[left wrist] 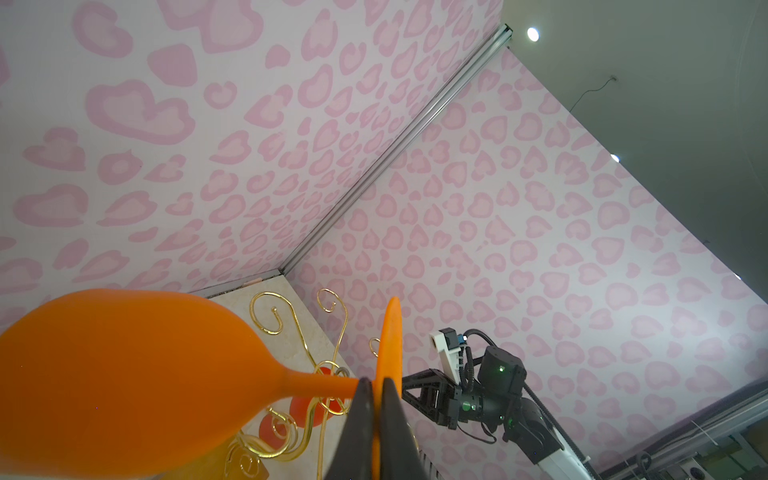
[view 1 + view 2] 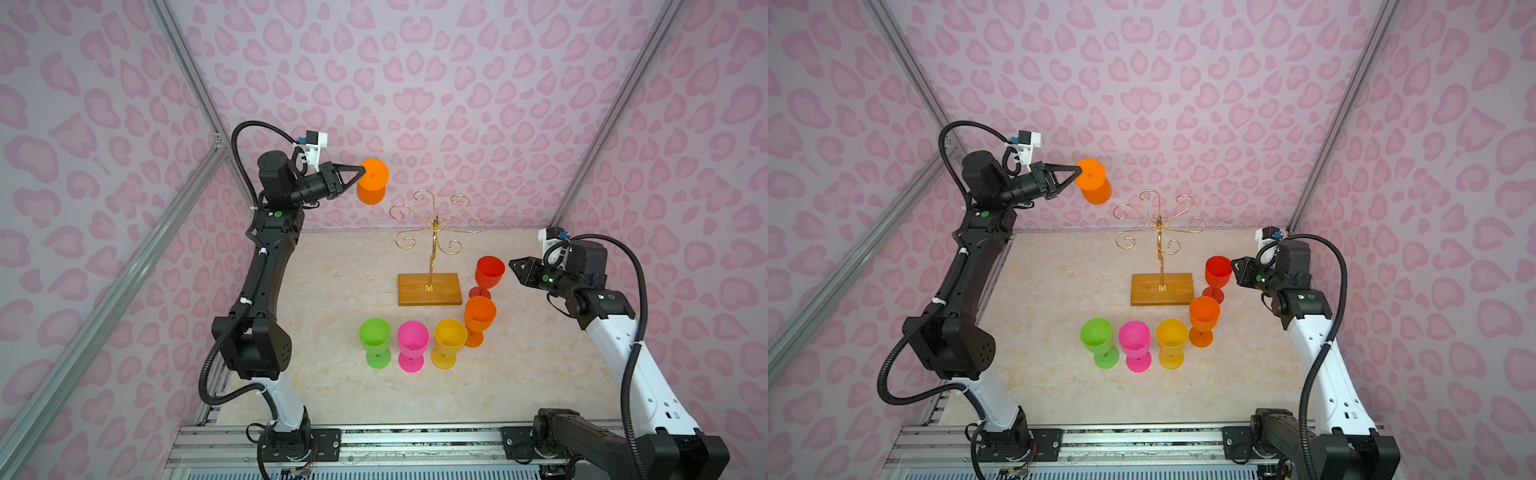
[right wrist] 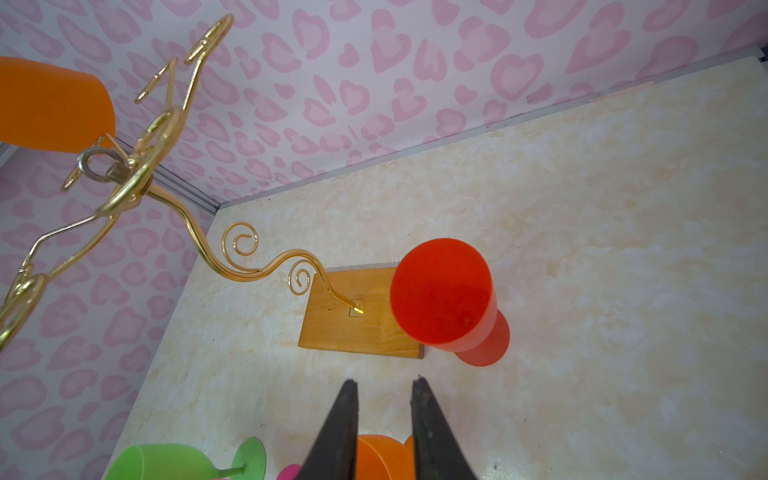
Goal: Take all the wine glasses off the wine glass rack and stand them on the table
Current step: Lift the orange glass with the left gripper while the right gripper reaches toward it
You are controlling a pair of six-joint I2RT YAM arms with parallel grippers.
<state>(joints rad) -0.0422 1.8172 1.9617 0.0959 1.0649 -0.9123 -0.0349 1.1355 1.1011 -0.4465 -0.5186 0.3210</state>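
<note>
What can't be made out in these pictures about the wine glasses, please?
The held orange glass: stem hidden under its foot in both top views; bowl rim cut off by the picture edge in the left wrist view.
The orange glass on the table: in the right wrist view, mostly behind the fingers of the right gripper.
The pink glass: right wrist view, only a sliver at the edge.

Marbled tabletop (image 2: 332, 395) — pink heart-print walls (image 2: 415, 62) around it.

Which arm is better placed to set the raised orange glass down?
Left: the left gripper grips the orange plastic wine glass by its stem, clear of the gold wire rack. The right gripper, open, holds nothing near the red plastic glass.
</note>
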